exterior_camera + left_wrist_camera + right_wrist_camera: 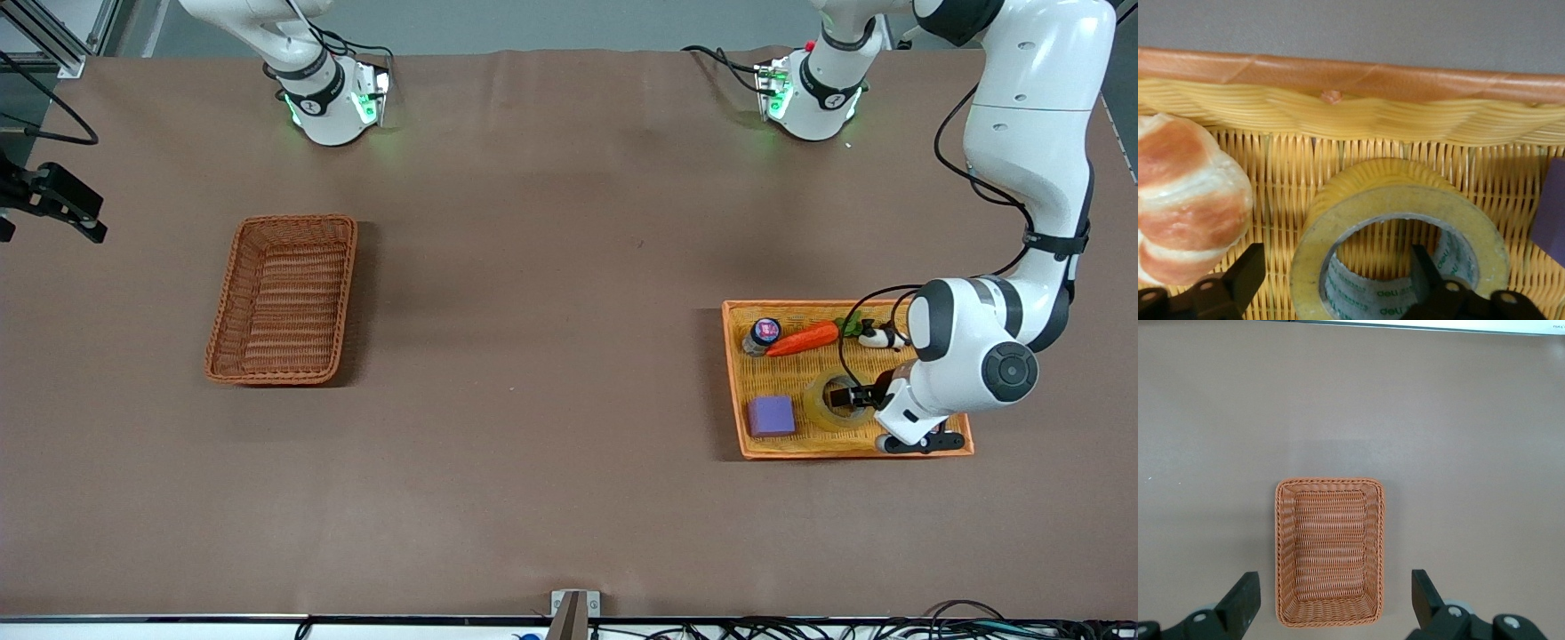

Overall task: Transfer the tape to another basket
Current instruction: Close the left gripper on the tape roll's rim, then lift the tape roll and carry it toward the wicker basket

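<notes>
Down in the yellow tray basket at the left arm's end of the table, the tape lies flat, beside the purple block and nearer the front camera than the carrot. The left gripper straddles the roll's wall, one finger inside the core and one outside, spread and not yet pinching. The right gripper waits spread above the brown basket, well apart toward the right arm's end, so the left arm is plainly the nearer.
</notes>
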### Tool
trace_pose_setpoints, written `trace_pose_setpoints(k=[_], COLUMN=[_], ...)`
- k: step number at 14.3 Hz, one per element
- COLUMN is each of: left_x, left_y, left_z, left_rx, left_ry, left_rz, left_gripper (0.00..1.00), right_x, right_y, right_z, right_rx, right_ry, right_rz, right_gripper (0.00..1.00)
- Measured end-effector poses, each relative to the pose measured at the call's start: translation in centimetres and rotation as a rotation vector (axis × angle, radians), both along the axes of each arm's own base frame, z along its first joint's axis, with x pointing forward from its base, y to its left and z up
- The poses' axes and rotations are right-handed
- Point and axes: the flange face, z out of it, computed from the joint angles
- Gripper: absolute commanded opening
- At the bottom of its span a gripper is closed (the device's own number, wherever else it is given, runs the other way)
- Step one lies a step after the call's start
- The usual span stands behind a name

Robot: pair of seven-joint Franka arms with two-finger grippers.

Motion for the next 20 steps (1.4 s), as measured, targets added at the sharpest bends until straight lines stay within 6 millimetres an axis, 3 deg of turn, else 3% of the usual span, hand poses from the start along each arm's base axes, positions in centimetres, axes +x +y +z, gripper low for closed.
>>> trace_pose_setpoints(k=[1, 3, 10, 13, 15, 16, 18, 20], left_x=[-0.1, -0.2, 0.4, 1.3, 1.0, 0.7, -0.1, -1.3], left_y=[0.0, 0.0, 0.5, 0.0, -2.1, -4.2, -9.7, -16.4], left_z=[-0.2, -0.4, 0.6, 4.8, 9.3, 11.5, 15.1, 16.9], left_rx=[0.000, 0.000, 0.026, 0.050, 0.039, 0.026, -0.006, -0.023], left_ry=[0.003, 0.008, -0.023, -0.081, -0.076, -0.067, -0.063, -0.068], left_rz=[0.000, 0.000, -0.021, -0.052, -0.084, -0.115, -0.190, -0.256], left_gripper=[0.17, 0.01, 0.00, 0.00, 0.00, 0.00, 0.00, 0.00], right_x=[0.0, 0.0, 0.0, 0.0, 0.0, 0.0, 0.0, 0.0], right_y=[0.0, 0.0, 0.0, -0.1, -0.1, -0.2, -0.3, -0.3], right_z=[0.0, 0.0, 0.0, 0.0, 0.0, 0.0, 0.1, 0.2], right_rx=[0.000, 0.000, 0.000, 0.000, 0.000, 0.000, 0.000, 0.000], right_ry=[0.000, 0.003, 0.001, 0.001, -0.001, -0.002, -0.003, -0.007], right_rz=[0.000, 0.000, -0.001, -0.001, -0.002, -0.003, -0.005, -0.006], right_gripper=[1.00, 1.00, 1.00, 1.00, 1.00, 1.00, 1.00, 1.00])
